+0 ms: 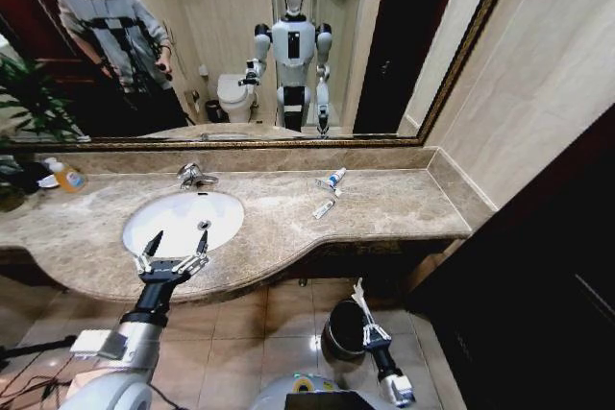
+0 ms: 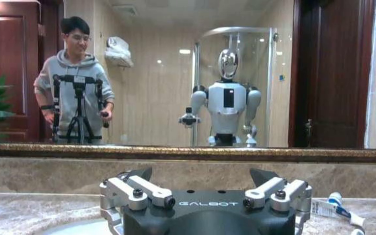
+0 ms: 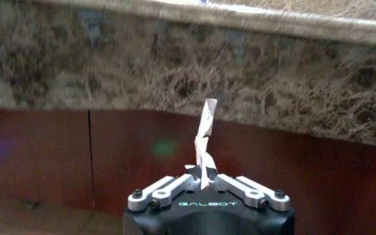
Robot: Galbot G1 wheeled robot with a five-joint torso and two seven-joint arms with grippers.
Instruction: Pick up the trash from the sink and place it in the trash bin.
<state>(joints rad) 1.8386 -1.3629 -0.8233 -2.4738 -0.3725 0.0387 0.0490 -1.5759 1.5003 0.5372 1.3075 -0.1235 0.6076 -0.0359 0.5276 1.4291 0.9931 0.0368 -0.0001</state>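
Observation:
The white oval sink (image 1: 183, 221) with a chrome tap (image 1: 193, 176) sits in the marble counter. My left gripper (image 1: 173, 252) (image 2: 201, 177) hovers open over the basin's front rim, with nothing between its fingers. Two white tubes with blue caps (image 1: 332, 180) (image 1: 324, 208) lie on the counter right of the basin, and one tube (image 2: 332, 208) shows past the left gripper. Well above the floor, my right gripper (image 1: 369, 329) (image 3: 205, 179) is shut on a flat white packet (image 1: 358, 295) (image 3: 205, 137) that sticks up from it, at the right edge of the dark trash bin (image 1: 342, 328).
An orange-yellow soap bottle (image 1: 65, 177) and a plant (image 1: 24, 108) stand at the counter's far left. A mirror (image 1: 240, 45) backs the counter. The marble counter edge (image 3: 175, 63) and red-brown cabinet front (image 3: 37, 156) face the right gripper. A dark wall (image 1: 538, 276) closes the right side.

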